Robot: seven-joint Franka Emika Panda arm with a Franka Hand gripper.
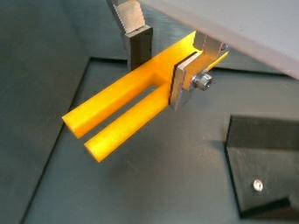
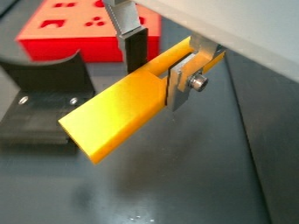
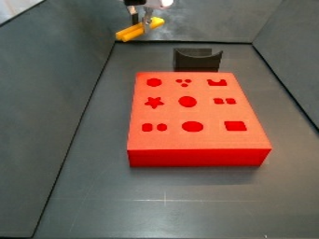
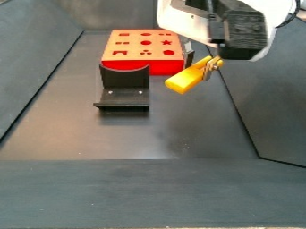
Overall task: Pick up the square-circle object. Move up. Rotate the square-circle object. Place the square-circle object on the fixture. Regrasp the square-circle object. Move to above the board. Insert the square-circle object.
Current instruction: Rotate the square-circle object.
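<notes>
Side view: gripper (image 4: 206,67) jaws clamp the square-circle object (image 4: 185,78) above open floor.

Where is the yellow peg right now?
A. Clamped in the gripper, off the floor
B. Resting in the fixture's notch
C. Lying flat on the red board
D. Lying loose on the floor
A: in a wrist view the gripper has its fingers shut on the square-circle object, which hangs in the air beside the empty fixture and short of the board.
</notes>
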